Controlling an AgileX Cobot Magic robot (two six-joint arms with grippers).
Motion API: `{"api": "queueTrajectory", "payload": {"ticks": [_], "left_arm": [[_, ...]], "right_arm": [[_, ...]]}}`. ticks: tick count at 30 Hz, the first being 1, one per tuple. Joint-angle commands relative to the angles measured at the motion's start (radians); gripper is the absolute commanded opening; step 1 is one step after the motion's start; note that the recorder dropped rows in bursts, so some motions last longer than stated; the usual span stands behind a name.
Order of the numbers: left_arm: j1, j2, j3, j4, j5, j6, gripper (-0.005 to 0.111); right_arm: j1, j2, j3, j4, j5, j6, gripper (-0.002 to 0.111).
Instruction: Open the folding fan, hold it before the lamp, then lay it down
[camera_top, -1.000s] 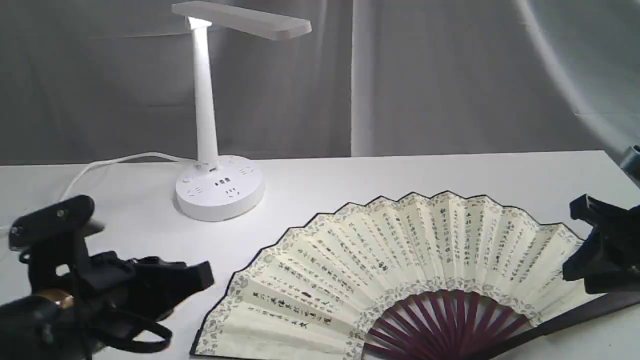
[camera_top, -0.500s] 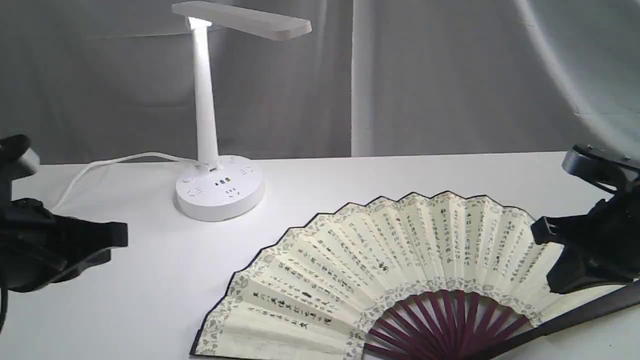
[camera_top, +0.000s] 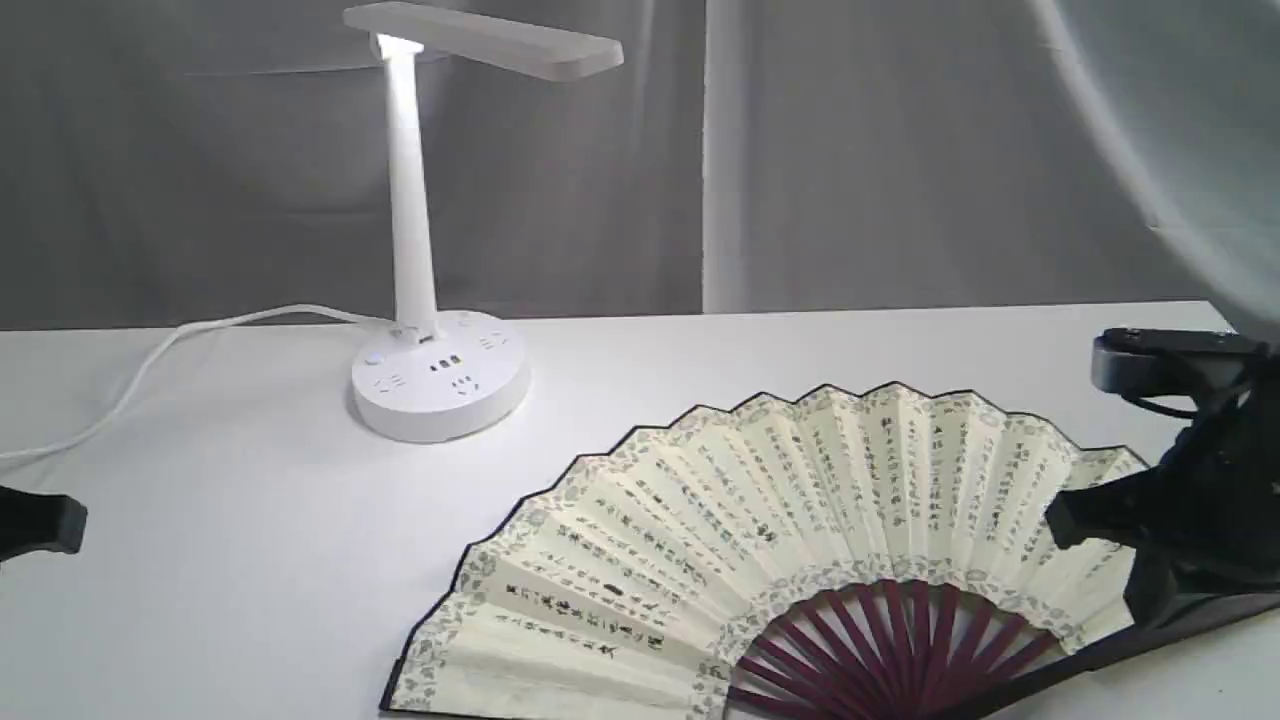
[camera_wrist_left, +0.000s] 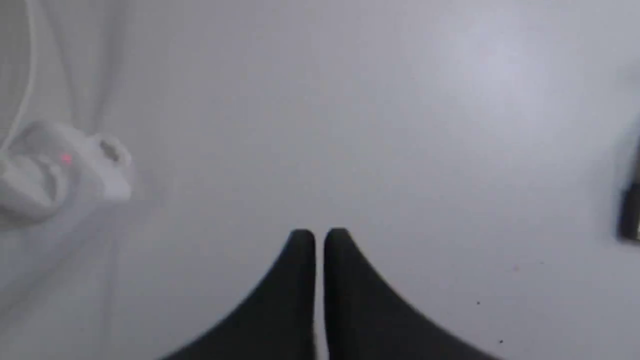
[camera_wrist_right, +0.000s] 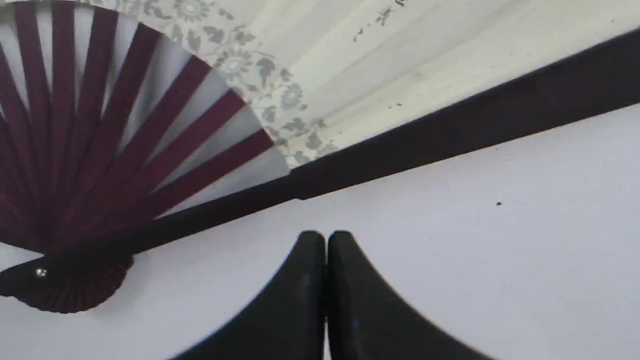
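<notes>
The folding fan (camera_top: 800, 520) lies fully spread on the white table, cream leaf up, maroon ribs (camera_wrist_right: 150, 150) toward the front edge. The lamp (camera_top: 410, 250) stands at the back left, its bar head above its round base (camera_top: 440, 390). My right gripper (camera_top: 1062, 520) hangs at the fan's right end; in the right wrist view it (camera_wrist_right: 325, 235) is shut with nothing in it, over bare table just clear of the dark outer guard (camera_wrist_right: 450, 120). My left gripper (camera_wrist_left: 320, 234) is shut and holds nothing, with only its tip (camera_top: 60, 525) showing at the left edge.
The lamp's white cord (camera_top: 170, 345) trails off to the left across the table. A grey curtain (camera_top: 900, 150) closes the back. A blurred white object with a red dot (camera_wrist_left: 55, 170) lies off to one side in the left wrist view.
The left arm has drawn back to the left, almost out of the exterior view. The right gripper has moved inward and lower over the fan's right end. The fan has not moved.
</notes>
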Motion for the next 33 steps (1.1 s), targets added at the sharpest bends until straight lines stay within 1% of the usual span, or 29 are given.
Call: {"api": "queueTrajectory", "payload": {"ticks": [1,7,12,14,19,22,33], "left_arm": [[-0.001,-0.004,-0.01,0.018,0.016,-0.037,0.0],[-0.001,-0.004,-0.01,0.023,0.014,-0.035,0.0],[-0.001,-0.004,-0.01,0.014,0.001,-0.035,0.0],[-0.001,-0.004,-0.01,0.014,0.008,-0.033,0.0],[-0.001,-0.004,-0.01,0.028,0.006,-0.029,0.0],[-0.001,-0.004,-0.01,0.028,0.006,-0.029,0.0],[-0.001,-0.008,-0.01,0.028,0.008,-0.029,0.0]], "right_arm": [[0.019,-0.011,0.007,0.021,0.003,0.005,0.0],[0.019,-0.018,0.007,-0.017,-0.003,0.022,0.0],[0.019,-0.094,0.007,-0.023,-0.026,0.032,0.0],[0.019,-0.123,0.007,-0.059,-0.024,0.043,0.0],[0.019,-0.182,0.007,-0.212,0.009,0.161,0.0],[0.019,-0.203,0.007,-0.242,0.012,0.164,0.0],[0.019,-0.227,0.007,-0.239,0.041,0.181,0.0]]}}
